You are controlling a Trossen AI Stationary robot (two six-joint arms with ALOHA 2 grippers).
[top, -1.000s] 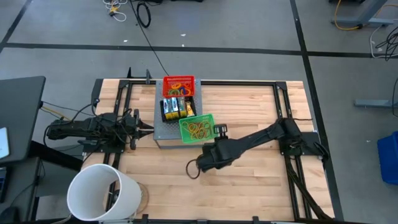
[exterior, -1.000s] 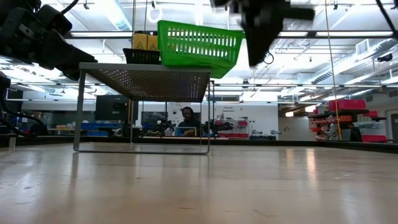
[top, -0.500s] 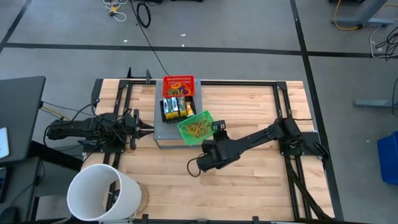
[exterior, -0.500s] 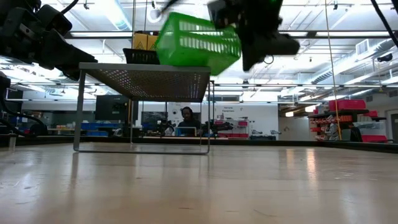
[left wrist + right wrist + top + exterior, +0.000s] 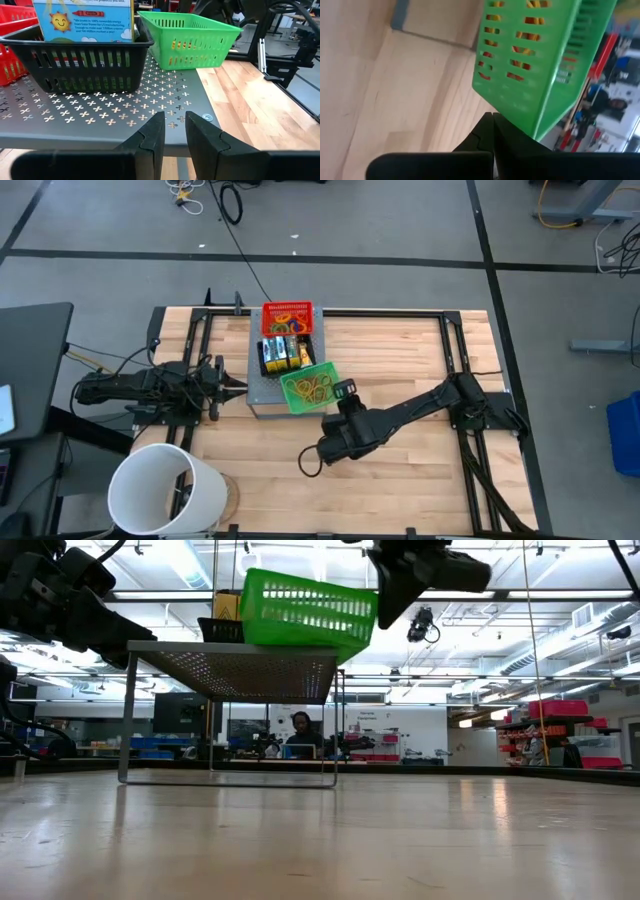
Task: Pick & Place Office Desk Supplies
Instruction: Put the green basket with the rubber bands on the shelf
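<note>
Wooden table (image 5: 420,470), white bucket (image 5: 165,490) well apart from the grey perforated shelf (image 5: 262,390), on the shelf red basket (image 5: 288,315), black basket (image 5: 285,355) holding crayon boxes (image 5: 84,20), green basket (image 5: 309,387) of rubber bands (image 5: 312,388), right gripper (image 5: 343,394) beside it, fingers pressed together on nothing, left gripper (image 5: 240,387) beside the shelf, fingers slightly parted, empty.

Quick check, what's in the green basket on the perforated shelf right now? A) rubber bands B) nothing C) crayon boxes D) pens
A: the high view shows thin orange and yellow rubber-band loops lying inside the green basket; the crayon boxes sit in the black basket beside it.
</note>
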